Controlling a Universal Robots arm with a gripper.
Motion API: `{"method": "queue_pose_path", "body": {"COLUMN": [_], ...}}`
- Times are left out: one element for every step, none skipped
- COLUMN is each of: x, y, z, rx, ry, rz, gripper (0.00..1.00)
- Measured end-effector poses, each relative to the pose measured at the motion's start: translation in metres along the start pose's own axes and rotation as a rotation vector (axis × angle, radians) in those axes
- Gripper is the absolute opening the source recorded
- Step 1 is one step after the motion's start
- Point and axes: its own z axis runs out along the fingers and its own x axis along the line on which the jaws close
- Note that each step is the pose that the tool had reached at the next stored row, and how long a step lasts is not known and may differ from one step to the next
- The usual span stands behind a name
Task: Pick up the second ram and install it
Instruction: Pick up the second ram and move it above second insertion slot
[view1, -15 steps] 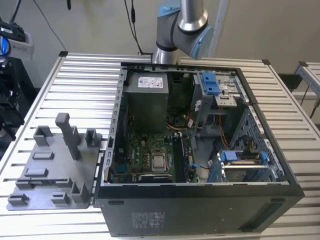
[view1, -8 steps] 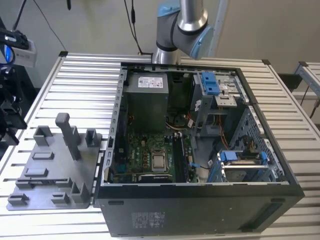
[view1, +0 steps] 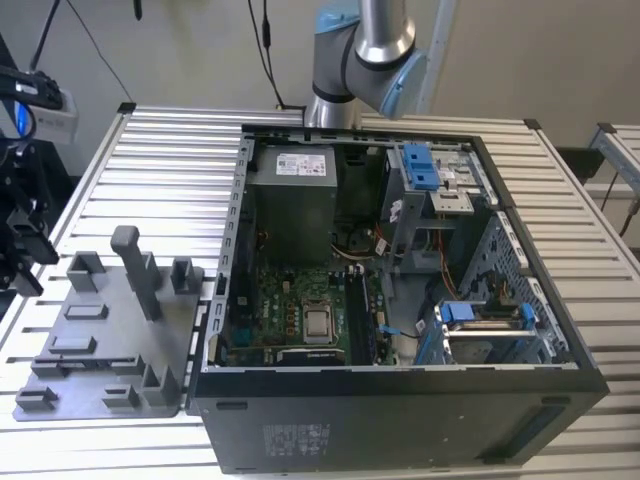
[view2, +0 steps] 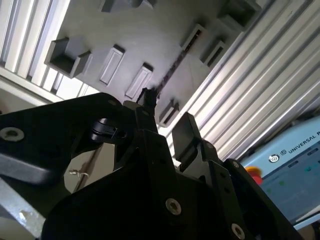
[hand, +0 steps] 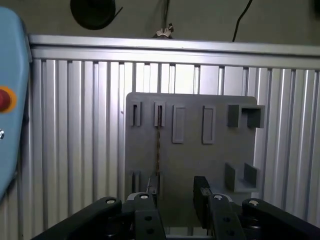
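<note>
The second ram (hand: 158, 145) stands on its edge in slots of the grey moulded tray (hand: 200, 160), so it looks like a thin dark line; the second wrist view shows the ram (view2: 172, 67) the same way. My gripper (hand: 175, 200) hangs well above the tray, open, with nothing between its black fingers (hand: 202, 190). The ram's line runs just inside one finger. In the second wrist view the gripper (view2: 167, 117) also stands open over the tray (view2: 150, 30). The exterior view shows the tray (view1: 100, 350) at its left and the arm (view1: 365, 50) at the back.
An open computer case (view1: 400, 400) lies on the slatted aluminium table (view1: 160, 160), with motherboard (view1: 300, 310), power supply (view1: 295, 200) and blue drive-bay clips (view1: 420, 165) inside. A blue pendant with a red button (hand: 5, 100) sits beside the tray.
</note>
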Motion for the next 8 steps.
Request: {"method": "queue_pose_path", "body": {"x": [0.0001,0.0001,0.0002,0.0002,0.0003,0.0003,0.0004,0.0005], "y": [0.0,0.0,0.0,0.0,0.0,0.0001,0.0001,0.0001], "z": [0.0011,0.0022,0.0032,0.0043,0.0055,0.0065,0.0077,0.009], "rx": [0.0007,0.0015,0.0024,0.003,0.0033,0.0036,0.0037,0.0039], "ry": [0.0,0.0001,0.0,0.0,0.0001,0.0001,0.0001,0.0], "rz": [0.0,0.0,0.0,0.0,0.0,0.0,0.0,0.0], "gripper": [0.42,0.42,0.42,0.42,0.42,0.42,0.42,0.42]}}
